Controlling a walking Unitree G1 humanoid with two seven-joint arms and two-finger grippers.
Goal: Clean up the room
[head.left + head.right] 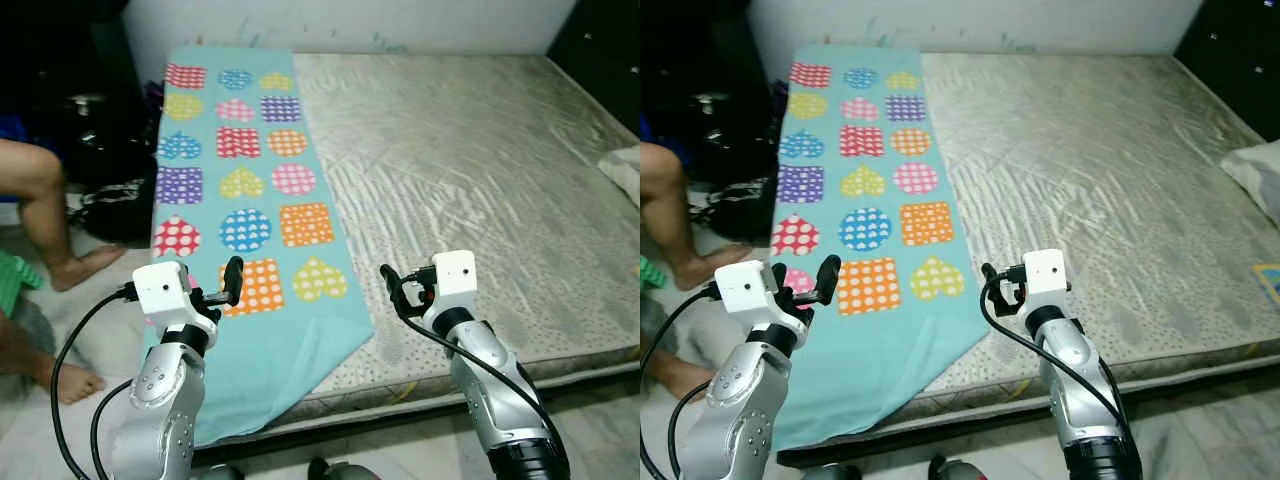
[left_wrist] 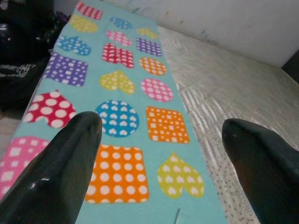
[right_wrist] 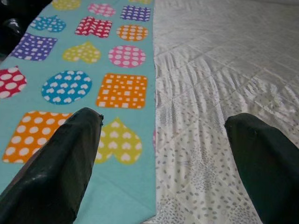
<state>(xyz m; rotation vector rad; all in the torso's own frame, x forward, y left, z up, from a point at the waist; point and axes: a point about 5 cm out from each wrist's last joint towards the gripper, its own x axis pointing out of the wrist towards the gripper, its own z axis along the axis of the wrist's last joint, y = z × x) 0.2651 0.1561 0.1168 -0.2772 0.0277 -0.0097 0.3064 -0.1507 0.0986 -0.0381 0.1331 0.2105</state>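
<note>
I'm holding both arms raised over near edge of mattress (image 1: 480,180). Left gripper (image 2: 161,154) standing wide apart, gripping nothing, hovering above teal blanket (image 1: 235,200); blanket lying flat along mattress's left side, near corner drooping over edge. Right gripper (image 3: 163,154) also spread wide, empty, straddling blanket's right border and bare quilted mattress. Wrist views giving me pattern close up: hearts, circles, squares. Head views adding room: person's legs (image 1: 45,215) on floor at left, black bags (image 1: 105,170) beside bed, white pillow (image 1: 1255,175) at right edge.
</note>
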